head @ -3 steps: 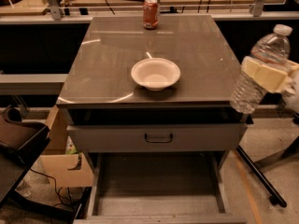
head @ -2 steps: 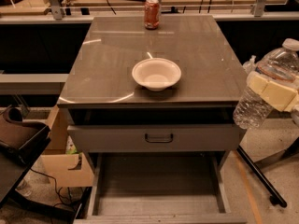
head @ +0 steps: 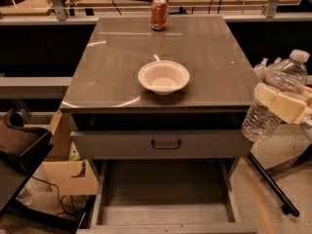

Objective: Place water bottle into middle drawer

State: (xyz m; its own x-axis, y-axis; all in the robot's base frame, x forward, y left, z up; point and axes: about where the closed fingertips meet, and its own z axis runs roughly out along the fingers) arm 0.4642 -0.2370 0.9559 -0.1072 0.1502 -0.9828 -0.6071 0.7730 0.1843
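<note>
The water bottle [head: 254, 121], clear ribbed plastic with a white cap, hangs tilted in the air just off the cabinet's right edge, cap up and to the right. My gripper [head: 280, 105] comes in from the right edge and is shut on the bottle's middle with its cream pads [head: 287, 108]. The middle drawer [head: 163, 191] is pulled open at the bottom of the view, grey and wide with a bare flat floor. It lies below and to the left of the bottle.
A white bowl [head: 163, 77] sits mid cabinet top [head: 112, 57], and a red soda can [head: 159, 13] stands at its far edge. A closed drawer front with a black handle [head: 165, 144] sits above the open drawer. A cardboard box [head: 68, 177] stands on the left, a black leg [head: 273, 189] on the right.
My gripper has carried the water bottle downward beside the cabinet's right edge. The bowl, can and drawers have not moved.
</note>
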